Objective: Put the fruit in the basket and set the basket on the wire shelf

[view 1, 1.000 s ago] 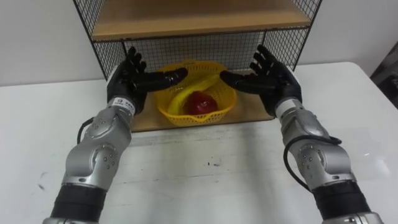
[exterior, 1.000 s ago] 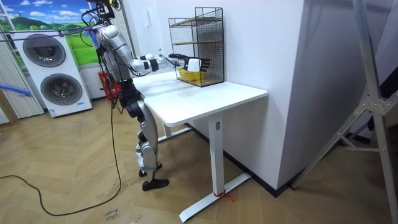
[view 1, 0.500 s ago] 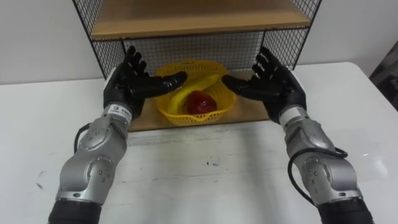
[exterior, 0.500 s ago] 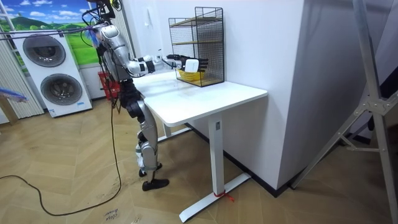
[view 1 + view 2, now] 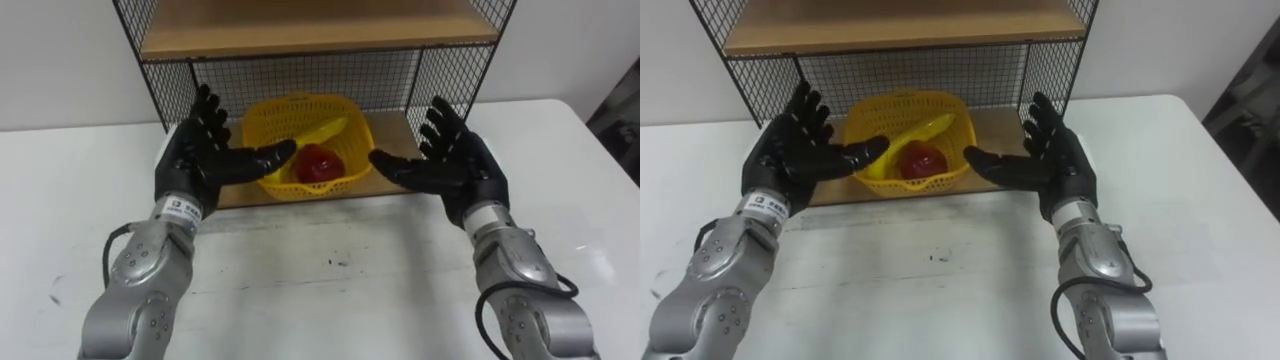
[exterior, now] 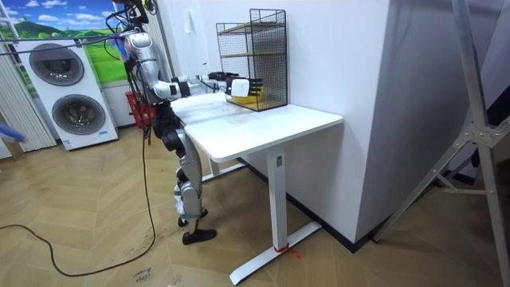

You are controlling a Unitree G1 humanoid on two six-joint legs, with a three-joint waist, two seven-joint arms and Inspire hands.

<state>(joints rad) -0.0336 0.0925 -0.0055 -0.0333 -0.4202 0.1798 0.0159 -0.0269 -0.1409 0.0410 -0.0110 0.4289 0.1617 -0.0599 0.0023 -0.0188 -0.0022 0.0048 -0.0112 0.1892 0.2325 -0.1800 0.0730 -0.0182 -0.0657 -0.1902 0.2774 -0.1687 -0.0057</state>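
A yellow basket (image 5: 300, 110) (image 5: 902, 108) stands on the bottom wooden board of the wire shelf (image 5: 440, 70) (image 6: 267, 48). In it lie a red apple (image 5: 318, 163) (image 5: 923, 157) and a yellow banana (image 5: 325, 130) (image 5: 930, 126). My left hand (image 5: 200, 160) (image 5: 795, 150) is open in front of the shelf, to the left of the basket, its thumb reaching across the basket's front rim. My right hand (image 5: 455, 165) (image 5: 1050, 165) is open to the right of the basket, apart from it. Both palms face each other.
The shelf's upper wooden board (image 5: 300, 25) hangs close above the basket. The white table (image 5: 330, 290) (image 6: 263, 119) stretches in front of the shelf. I stand at the table's long side; washing machines (image 6: 68, 88) are behind me.
Both hands have drawn back slightly toward me, but are still at the basket's sides. The basket stays on the bottom board.
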